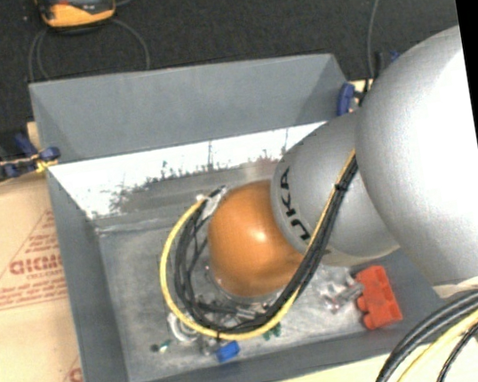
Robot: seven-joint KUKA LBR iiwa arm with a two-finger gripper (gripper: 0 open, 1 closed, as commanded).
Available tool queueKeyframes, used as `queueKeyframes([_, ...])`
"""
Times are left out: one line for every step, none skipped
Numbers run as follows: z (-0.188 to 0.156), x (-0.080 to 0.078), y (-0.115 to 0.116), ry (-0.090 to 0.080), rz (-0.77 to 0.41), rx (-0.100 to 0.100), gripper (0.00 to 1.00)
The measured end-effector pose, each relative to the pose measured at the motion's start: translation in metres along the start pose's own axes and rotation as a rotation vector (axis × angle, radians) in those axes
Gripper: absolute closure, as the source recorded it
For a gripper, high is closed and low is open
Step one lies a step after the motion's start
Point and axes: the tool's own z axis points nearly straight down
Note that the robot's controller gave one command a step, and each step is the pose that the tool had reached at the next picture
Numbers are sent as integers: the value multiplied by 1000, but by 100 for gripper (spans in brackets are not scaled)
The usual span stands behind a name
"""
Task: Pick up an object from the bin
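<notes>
The hand (210, 318) is low by the bin's (87, 282) front wall, under the orange cover (247, 238); apart or together, I cannot tell. Just beside it lies a small blue piece (227, 351), likely light, hard and slippery: pinch across its width.

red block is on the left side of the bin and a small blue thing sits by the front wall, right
No: the camera view shows the red block on the right side of the bin. The small blue thing does sit by the front wall.
</notes>
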Motion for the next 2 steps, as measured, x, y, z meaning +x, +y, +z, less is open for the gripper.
queueKeyframes([4, -1, -39, -7, -43, -6, 100])
queueKeyframes([-7, 4, -51, 4, -35, 2, 100])
